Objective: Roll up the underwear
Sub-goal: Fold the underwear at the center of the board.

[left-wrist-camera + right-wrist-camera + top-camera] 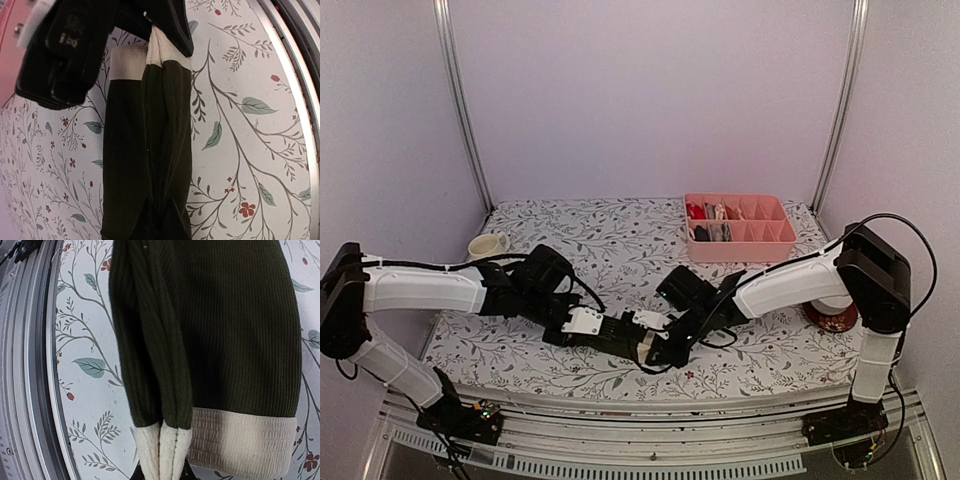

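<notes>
Where the two arms meet near the table's front edge, the underwear (pixel 145 160) (the dark olive piece, with a cream waistband (pixel 240 445)) is folded lengthwise and stretched between them over the floral table cover (pixel 240 125). Cannot tell whether it rests on the cover or is raised.

Noted of the right gripper (pixel 660 345): clamped tight on the doubled waistband edge. Only slivers of its fingertips show at the bottom of its own wrist view.

Noted of the left gripper (pixel 618 330): closed narrow at the opposite end, where the cloth gathers. Its black fingers merge with the dark fabric, so the grip is hard to make out.

Overhead, both grippers hide most of the garment. Back right, a pink tray (pixel 738 240) holds bundles too small to identify. At left, a cup (pixel 488 244). The right arm half hides a reddish object (pixel 832 318).
</notes>
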Controlling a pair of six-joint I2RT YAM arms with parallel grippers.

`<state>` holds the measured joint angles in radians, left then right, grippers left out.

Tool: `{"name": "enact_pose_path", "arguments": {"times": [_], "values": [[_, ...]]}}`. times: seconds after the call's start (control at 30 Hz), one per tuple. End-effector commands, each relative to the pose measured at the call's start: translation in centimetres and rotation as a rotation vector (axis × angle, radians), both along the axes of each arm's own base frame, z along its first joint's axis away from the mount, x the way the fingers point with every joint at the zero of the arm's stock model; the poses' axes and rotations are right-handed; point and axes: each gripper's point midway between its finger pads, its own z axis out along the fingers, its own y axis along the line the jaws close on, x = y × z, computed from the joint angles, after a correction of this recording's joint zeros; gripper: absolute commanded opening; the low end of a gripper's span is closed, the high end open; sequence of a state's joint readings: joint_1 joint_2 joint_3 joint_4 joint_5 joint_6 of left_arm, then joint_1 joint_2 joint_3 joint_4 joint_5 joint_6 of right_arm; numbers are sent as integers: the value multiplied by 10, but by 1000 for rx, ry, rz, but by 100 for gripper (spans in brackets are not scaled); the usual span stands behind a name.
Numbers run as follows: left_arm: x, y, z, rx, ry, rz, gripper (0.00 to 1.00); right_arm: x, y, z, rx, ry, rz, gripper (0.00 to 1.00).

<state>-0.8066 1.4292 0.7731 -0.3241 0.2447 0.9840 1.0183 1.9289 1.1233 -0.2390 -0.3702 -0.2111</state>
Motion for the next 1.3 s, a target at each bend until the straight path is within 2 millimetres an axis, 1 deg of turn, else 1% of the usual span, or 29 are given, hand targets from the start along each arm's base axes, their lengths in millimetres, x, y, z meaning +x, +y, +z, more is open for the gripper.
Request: {"name": "enact_pose_path", "arguments": {"times": [0.0,0.13,0.23,0.47,0.6,0.77,0.83,0.9,1.07,1.2,1.27], "values": [[22,-4,0,5,-39,40,4,4,-10,-6,-18,114,-61,3],[28,-7,-2,8,-57,47,6,10,-13,3,14,158,-90,4],[34,-8,-4,11,-69,55,7,16,-16,5,19,177,-110,5],[49,-10,-10,23,-82,80,7,35,-22,8,29,192,-187,13],[54,-10,-14,31,-78,87,7,36,-20,19,57,183,-178,18],[59,-12,-14,23,-76,90,7,39,-18,24,71,166,-175,18],[59,-13,-15,23,-74,89,7,40,-16,26,79,161,-172,24],[60,-13,-15,25,-71,90,7,41,-14,28,90,156,-168,25],[61,-14,-16,28,-66,88,7,41,-7,40,134,148,-143,35],[61,-15,-17,29,-61,85,7,49,-5,49,146,113,-158,44],[62,-14,-17,31,-58,86,7,55,-4,51,139,86,-177,47]]}}
